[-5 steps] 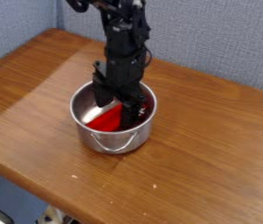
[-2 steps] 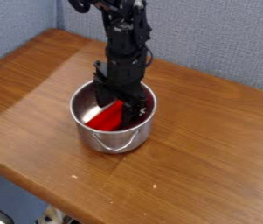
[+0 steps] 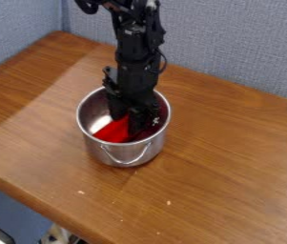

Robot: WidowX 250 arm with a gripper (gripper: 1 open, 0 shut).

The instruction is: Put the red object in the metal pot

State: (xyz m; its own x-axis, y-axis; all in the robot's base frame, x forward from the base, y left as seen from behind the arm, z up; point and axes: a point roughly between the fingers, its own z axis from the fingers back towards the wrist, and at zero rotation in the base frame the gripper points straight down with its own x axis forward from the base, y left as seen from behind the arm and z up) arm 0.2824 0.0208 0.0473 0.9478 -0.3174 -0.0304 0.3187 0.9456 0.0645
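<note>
The metal pot [image 3: 125,151] stands near the middle of the wooden table, shiny, with its thin handle hanging down the front. The red object [image 3: 112,130] lies inside it, against the bottom and the near wall. My gripper [image 3: 133,107] points straight down into the pot, just above the red object. Its dark fingers [image 3: 112,95] stand apart and are not clamped on the red object. The arm hides the pot's far rim and part of the red object.
The brown wooden table [image 3: 222,162] reaches its front edge at the lower left. A blue-grey wall [image 3: 248,48] rises right behind the table's back edge.
The red object has stayed in place in the pot. The fingers have drawn in slightly. The arm has stayed in place.
</note>
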